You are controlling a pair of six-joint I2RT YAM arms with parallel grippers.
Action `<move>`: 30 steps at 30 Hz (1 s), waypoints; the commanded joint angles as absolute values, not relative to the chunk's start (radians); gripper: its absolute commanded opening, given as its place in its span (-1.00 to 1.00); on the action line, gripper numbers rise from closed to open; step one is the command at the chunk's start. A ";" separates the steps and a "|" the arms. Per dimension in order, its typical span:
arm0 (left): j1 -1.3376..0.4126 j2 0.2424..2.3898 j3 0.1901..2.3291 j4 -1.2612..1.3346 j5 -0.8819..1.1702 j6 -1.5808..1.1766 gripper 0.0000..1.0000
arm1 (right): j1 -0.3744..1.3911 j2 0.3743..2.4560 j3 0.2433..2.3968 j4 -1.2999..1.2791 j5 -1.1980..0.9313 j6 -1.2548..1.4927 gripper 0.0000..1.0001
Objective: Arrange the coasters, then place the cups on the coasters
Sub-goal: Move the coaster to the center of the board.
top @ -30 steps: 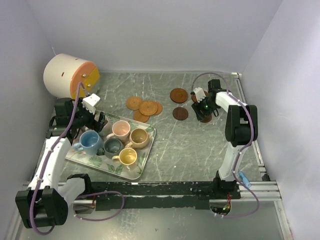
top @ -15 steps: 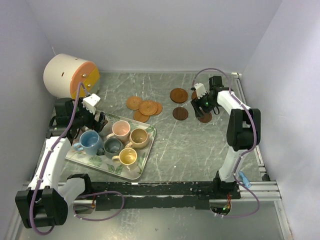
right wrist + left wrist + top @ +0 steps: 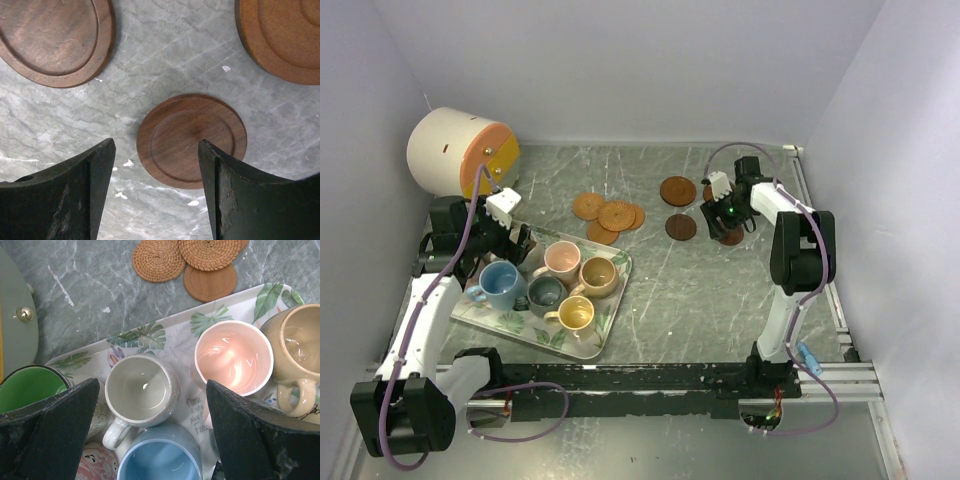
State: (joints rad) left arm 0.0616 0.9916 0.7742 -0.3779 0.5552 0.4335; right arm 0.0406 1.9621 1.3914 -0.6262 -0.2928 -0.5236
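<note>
The coasters (image 3: pixel 617 215) lie flat on the grey marbled table (image 3: pixel 700 290); at far right are smooth turned-wood discs with ringed recesses, and the darkest disc (image 3: pixel 191 141) sits directly beneath the right gripper (image 3: pixel 156 145), whose jaws stand apart and grip nothing; two woven rattan rounds (image 3: pixel 158 260) and two plain wooden discs (image 3: pixel 210 282) cluster with edges overlapping just beyond the tray (image 3: pixel 150 335). The cups (image 3: pixel 562 258), glossy glazed ceramic, stand upright and crowded on that leaf-print tray: cream cup (image 3: pixel 142 390), pink cup (image 3: pixel 233 357), tan cup (image 3: pixel 300 347), blue cup (image 3: pixel 159 455), green cup (image 3: pixel 27 387). The left gripper (image 3: pixel 152 390) hangs over them at a slant, jaws spread wide and empty; the right arm reaches forward, wrist bent down.
</note>
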 commanded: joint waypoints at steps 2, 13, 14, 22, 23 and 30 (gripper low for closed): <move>0.053 0.973 0.761 -0.351 0.566 0.452 0.99 | 0.039 2.003 1.414 -0.595 -0.297 -0.516 0.35; 0.053 0.974 0.758 -0.351 0.568 0.454 0.99 | 0.039 2.054 1.434 -0.569 -0.305 -0.540 0.34; 0.052 0.973 0.758 -0.351 0.566 0.454 0.99 | 0.039 2.059 1.438 -0.567 -0.303 -0.541 0.34; 0.052 0.973 0.755 -0.354 0.569 0.457 0.99 | 0.040 2.085 1.461 -0.573 -0.312 -0.550 0.34; 0.053 0.974 0.755 -0.354 0.570 0.458 0.99 | 0.040 2.082 1.458 -0.570 -0.313 -0.549 0.34; 0.054 0.974 0.755 -0.354 0.571 0.457 0.99 | 0.040 2.105 1.484 -0.574 -0.313 -0.550 0.34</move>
State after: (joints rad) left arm 0.0612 0.9890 0.7692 -0.3782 0.5549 0.4389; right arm 0.0406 2.0510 1.4624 -0.5697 -0.3012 -0.5396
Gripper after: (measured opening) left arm 0.995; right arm 0.671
